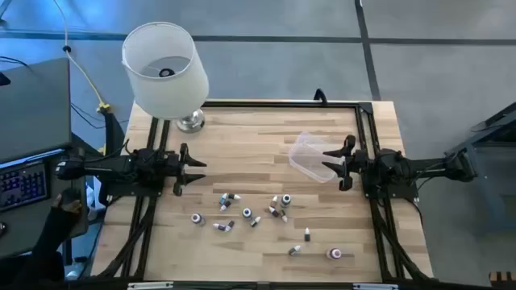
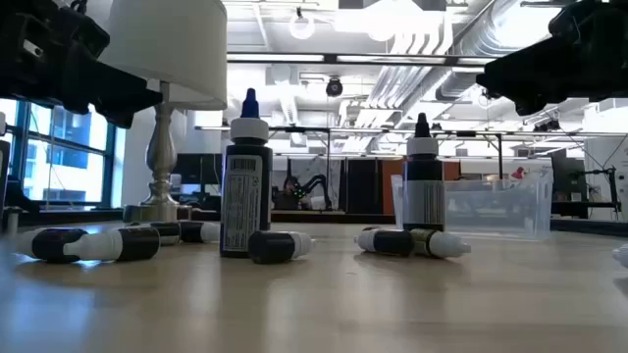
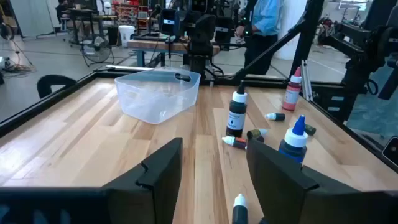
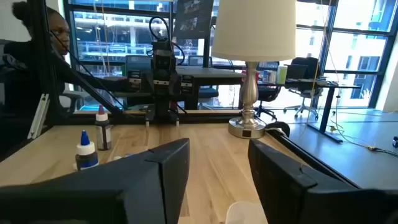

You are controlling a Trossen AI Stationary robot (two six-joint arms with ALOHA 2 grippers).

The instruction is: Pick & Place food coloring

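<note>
Several small food coloring bottles [image 1: 247, 213] are scattered on the wooden table's near middle. Most lie on their sides and a few stand upright [image 2: 245, 191] [image 3: 236, 115]. My left gripper [image 1: 196, 171] [image 3: 214, 162] hovers open at the table's left, raised above the wood and pointing toward the right. My right gripper [image 1: 332, 163] [image 4: 219, 162] hovers open at the right and points left. Its fingertips are over the right rim of the clear plastic tub [image 1: 310, 155]. Neither gripper has anything between its fingers.
A white-shaded lamp [image 1: 165, 68] stands on its metal base [image 1: 191, 122] at the far left corner. The clear tub [image 3: 158, 93] rests on its bottom right of centre. Bare wood lies between the grippers. A person [image 4: 37, 37] shows beyond the table.
</note>
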